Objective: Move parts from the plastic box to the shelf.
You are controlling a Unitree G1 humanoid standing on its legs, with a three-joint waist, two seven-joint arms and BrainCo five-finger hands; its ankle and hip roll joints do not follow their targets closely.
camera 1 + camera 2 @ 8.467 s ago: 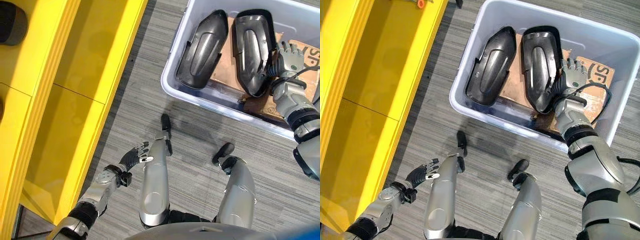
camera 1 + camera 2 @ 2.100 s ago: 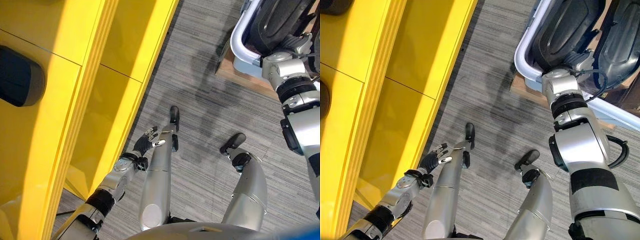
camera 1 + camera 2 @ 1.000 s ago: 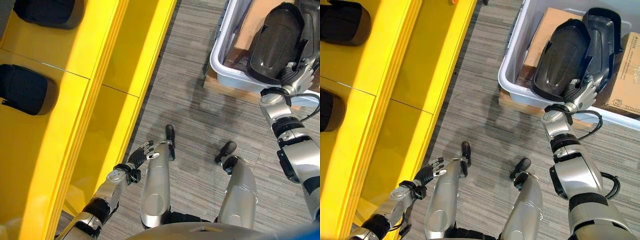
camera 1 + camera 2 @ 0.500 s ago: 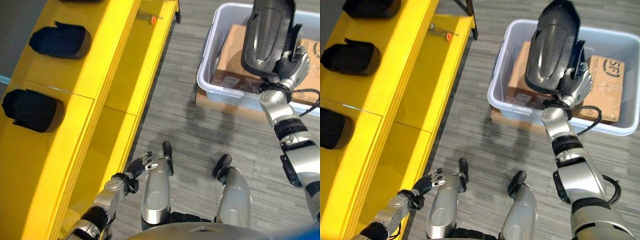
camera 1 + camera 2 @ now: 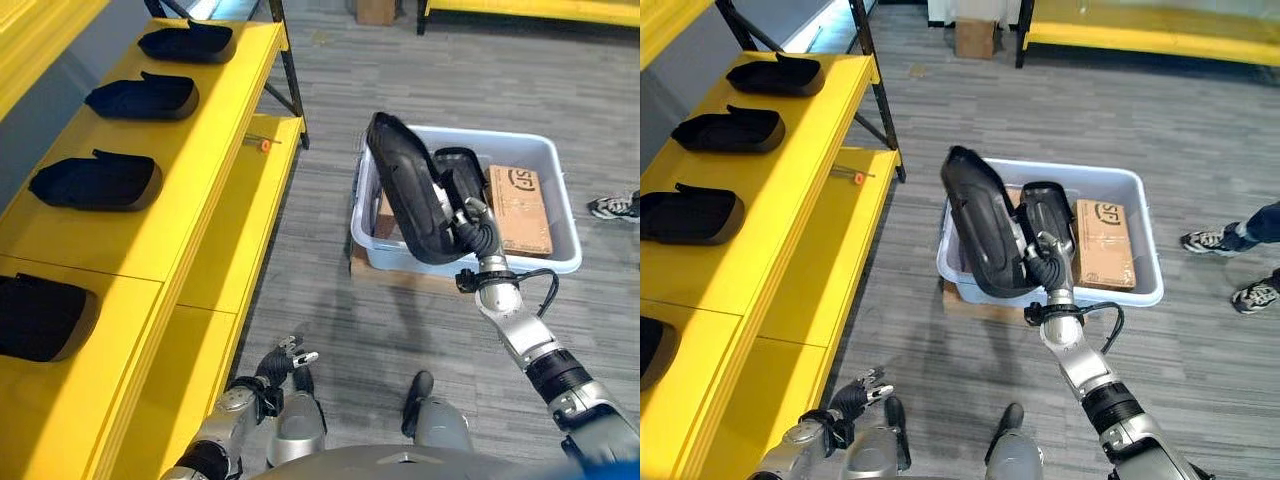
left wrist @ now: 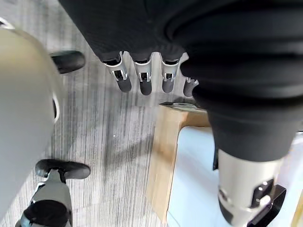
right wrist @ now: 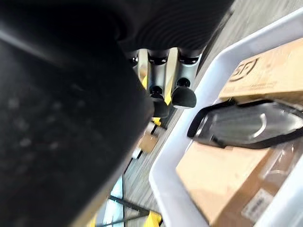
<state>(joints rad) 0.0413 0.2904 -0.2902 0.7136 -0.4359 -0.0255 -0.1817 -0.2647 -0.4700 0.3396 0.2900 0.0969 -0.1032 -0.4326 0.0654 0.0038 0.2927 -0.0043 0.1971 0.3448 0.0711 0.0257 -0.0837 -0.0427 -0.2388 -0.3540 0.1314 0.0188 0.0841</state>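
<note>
My right hand (image 5: 470,222) is shut on a long black moulded part (image 5: 405,190) and holds it tilted in the air over the left half of the pale plastic box (image 5: 540,262). In the right wrist view its fingers (image 7: 182,92) curl against the part's dark edge. A second black part (image 7: 246,124) lies in the box beside a cardboard carton (image 5: 518,205). The yellow shelf (image 5: 190,170) runs along the left, with several black parts such as one (image 5: 95,180) lying on its middle board. My left hand (image 5: 275,365) hangs open low by the shelf's lower board.
A small orange-tipped tool (image 5: 262,143) lies on the lower shelf board. The box stands on a wooden base (image 6: 163,156) on grey carpet. A person's shoes (image 5: 1205,240) show at the right. More yellow racking (image 5: 1140,35) stands at the far end.
The camera has tilted up, so the shelf and the whole box show. My right hand has carried the black part up out of the box and tipped it towards the shelf side.
</note>
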